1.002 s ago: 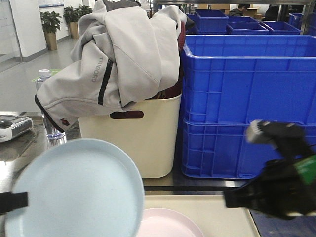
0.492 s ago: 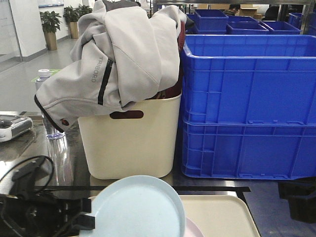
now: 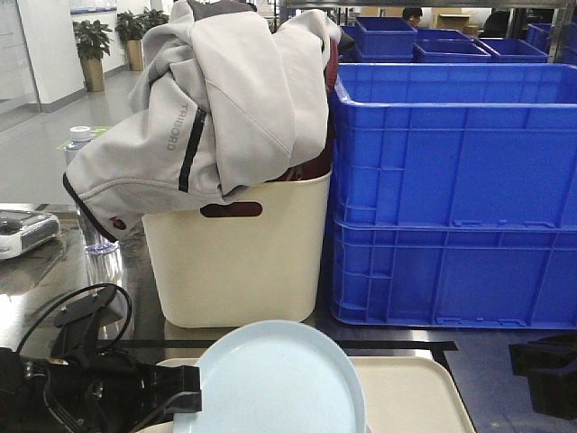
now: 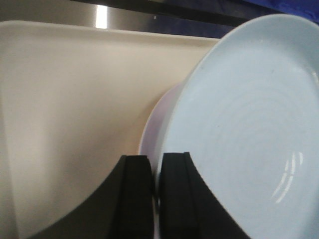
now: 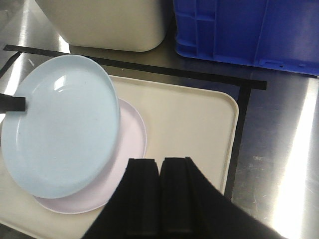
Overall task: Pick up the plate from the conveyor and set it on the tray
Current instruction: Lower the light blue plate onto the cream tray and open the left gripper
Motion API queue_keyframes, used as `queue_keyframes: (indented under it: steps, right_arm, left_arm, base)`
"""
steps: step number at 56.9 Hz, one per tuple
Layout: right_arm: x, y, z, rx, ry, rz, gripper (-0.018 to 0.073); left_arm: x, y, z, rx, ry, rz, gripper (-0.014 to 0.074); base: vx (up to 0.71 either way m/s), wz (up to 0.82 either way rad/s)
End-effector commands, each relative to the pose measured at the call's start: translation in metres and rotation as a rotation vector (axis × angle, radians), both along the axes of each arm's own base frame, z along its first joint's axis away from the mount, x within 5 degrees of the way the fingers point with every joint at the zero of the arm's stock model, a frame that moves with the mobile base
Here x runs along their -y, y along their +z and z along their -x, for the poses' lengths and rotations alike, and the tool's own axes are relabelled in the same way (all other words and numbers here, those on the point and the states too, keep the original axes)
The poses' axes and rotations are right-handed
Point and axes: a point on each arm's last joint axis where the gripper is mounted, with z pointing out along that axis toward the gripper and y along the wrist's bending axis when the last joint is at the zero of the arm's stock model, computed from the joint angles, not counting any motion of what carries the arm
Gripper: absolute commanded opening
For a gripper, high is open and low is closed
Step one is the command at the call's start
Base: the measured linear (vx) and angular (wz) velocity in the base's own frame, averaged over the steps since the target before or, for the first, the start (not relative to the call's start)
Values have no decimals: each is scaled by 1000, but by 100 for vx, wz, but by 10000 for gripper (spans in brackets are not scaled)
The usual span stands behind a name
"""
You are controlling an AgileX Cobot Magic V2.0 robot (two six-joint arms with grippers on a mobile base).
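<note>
Two stacked blue crates (image 3: 455, 194) fill the right of the front view, standing on the steel worktop (image 5: 279, 134) just beside a tall cream bin (image 3: 239, 262) that has a grey jacket (image 3: 216, 108) heaped over its top. In front of these, inside a frame of black tape (image 5: 244, 129) laid on the worktop, lies the cream tray (image 5: 184, 124), flat, with rounded corners and a low rim. A pale pink plate (image 5: 130, 149) rests flat on the tray's middle. Above it is the light blue plate (image 5: 62, 124), tilted, its near side overlapping the pink plate; whether the two touch cannot be told. The left tool (image 4: 154, 186) has its two black fingers pressed on the blue plate's rim, gripping it at the plate's left edge, as the black finger tip at the rim in the right wrist view also shows. The left arm (image 3: 81, 383), with its looped black cable, sits low at the left of the front view. The right tool (image 5: 159, 196) hangs to the right of the tray with its fingers closed together, nothing between them. Far left on the worktop stands a clear water bottle (image 3: 90, 212).
</note>
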Motion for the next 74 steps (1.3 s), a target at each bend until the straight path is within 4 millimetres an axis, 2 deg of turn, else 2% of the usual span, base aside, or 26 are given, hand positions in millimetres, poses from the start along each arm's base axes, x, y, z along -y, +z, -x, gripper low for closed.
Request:
queue_keyframes:
  steps: [1,9,18,23,32,37,40,43,48,54,58,61,65,74]
  right_arm:
    - [1,16,0,100,-7,-30,-9]
    - [1,16,1,94,-7,-28,-9]
    - [3,14,0,97,-10,10,-9]
    - [6,13,0,99,-21,59,-9]
    - [15,17,8,138,-43,124,-9]
    - [23,27,27,233,-52,133,-9]
    - [30,28,43,314,-54,135,-9]
    - [36,19,60,380,-60,123,-9]
    - [44,-13,85,416,-61,107,-9]
    - [51,-61,107,443,-69,78,-9]
    - [54,-81,117,506,-73,55,-9]
    - [55,-92,119,532,-73,46,-9]
    - [55,-98,121,576,-76,23,-9]
    - [55,-100,122,577,-82,3,-9]
  left_arm:
    - [1,21,-1,74,33,51,296]
    - [1,22,-3,87,46,49,372]
    - [-1,27,0,115,39,46,370]
    - [-3,38,8,177,1,23,298]
    - [-15,71,36,350,-54,-61,-8]
    - [-27,90,61,447,-70,-105,-6]
    - [-33,92,78,486,-86,-138,-1]
    - [-41,90,99,534,-93,-170,0]
    - [-58,82,141,625,-78,-184,0]
    - [-75,54,185,715,-50,-174,0]
    - [-83,40,207,771,-37,-155,0]
    - [-86,30,215,787,-29,-143,0]
    - [-88,26,220,812,-19,-135,0]
    - [-89,25,222,821,-13,-129,0]
  base:
    - [0,0]
    - [0,0]
    - [0,0]
    - [0,0]
    - [0,0]
    - [0,0]
    - [0,0]
    - [0,0]
    - [0,0]
    - [0,0]
    - [0,0]
    - [0,0]
    - [0,0]
    - [0,0]
